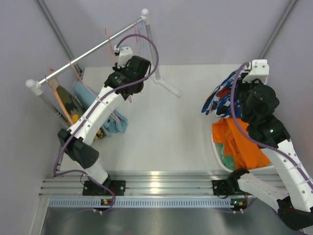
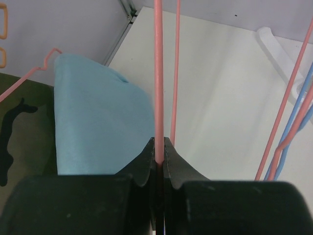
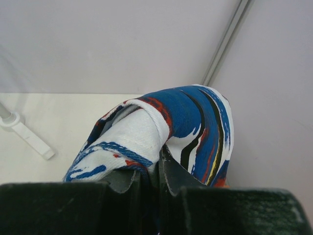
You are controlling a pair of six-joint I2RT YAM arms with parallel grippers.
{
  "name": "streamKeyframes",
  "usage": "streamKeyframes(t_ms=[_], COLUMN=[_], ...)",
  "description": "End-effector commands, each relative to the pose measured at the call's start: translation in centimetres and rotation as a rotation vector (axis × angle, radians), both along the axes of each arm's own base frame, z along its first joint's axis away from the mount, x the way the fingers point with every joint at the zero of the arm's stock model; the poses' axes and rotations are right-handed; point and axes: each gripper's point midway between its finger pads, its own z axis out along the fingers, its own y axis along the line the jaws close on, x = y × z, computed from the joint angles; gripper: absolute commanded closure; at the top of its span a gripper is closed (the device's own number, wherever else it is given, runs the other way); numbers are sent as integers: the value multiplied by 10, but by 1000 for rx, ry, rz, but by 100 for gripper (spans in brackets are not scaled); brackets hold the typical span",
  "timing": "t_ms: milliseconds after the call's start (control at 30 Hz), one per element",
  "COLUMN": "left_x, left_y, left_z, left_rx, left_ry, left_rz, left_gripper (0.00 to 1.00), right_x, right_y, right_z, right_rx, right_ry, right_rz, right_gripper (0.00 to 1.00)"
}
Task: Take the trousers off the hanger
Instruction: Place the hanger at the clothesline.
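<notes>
At the far left a silver clothes rail [image 1: 88, 51] slants from the left wall up towards the back wall. Under its left end hang the olive camouflage trousers [image 1: 68, 104] with a spot of yellow. Just beside them on the right are the light blue trousers [image 1: 116, 123], partly covered by the left arm. In the left wrist view a bent pink wire runs along the top edge of these two.

The left tool [image 2: 159, 149] reaches up by the rail. Its fingers are pressed together on a straight pink hanger wire [image 2: 158, 73] that stands upright between them. A second pink wire runs just beside it. Further right in that view more pink and blue hanger wires [image 2: 288, 112] cross one another.

The rail's white foot [image 1: 168, 88] lies across the pale surface [image 1: 166, 127] near the middle.

On the right, the blue-and-white patterned trousers [image 1: 221, 95], streaked with red, black and yellow, are bunched up above the surface. The right tool [image 3: 157, 164] is clamped on a fold of this cloth, which bulges over its fingertips.

Below them in the top view lie the bright orange trousers [image 1: 242, 142]. The mint green trousers [image 1: 226, 152] peek out at their left edge. Both sit inside a white container [image 1: 215, 149], partly hidden by the right arm.
</notes>
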Motion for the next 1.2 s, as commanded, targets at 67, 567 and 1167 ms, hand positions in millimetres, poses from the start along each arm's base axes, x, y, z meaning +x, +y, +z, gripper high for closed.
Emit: streamKeyframes(t_ms=[67, 567, 1167], left_x=[19, 58, 78], left_y=[-3, -34, -64], left_z=[-7, -36, -22], left_rx=[-38, -25, -101], left_ry=[-51, -26, -50], left_rz=[-8, -98, -193], left_gripper=[100, 100, 61], right_x=[-12, -22, -66], right_y=[-4, -13, -45], right_z=[80, 90, 57], right_rx=[134, 127, 199], right_ry=[-237, -244, -161], right_rz=[9, -11, -97], right_gripper=[100, 100, 100])
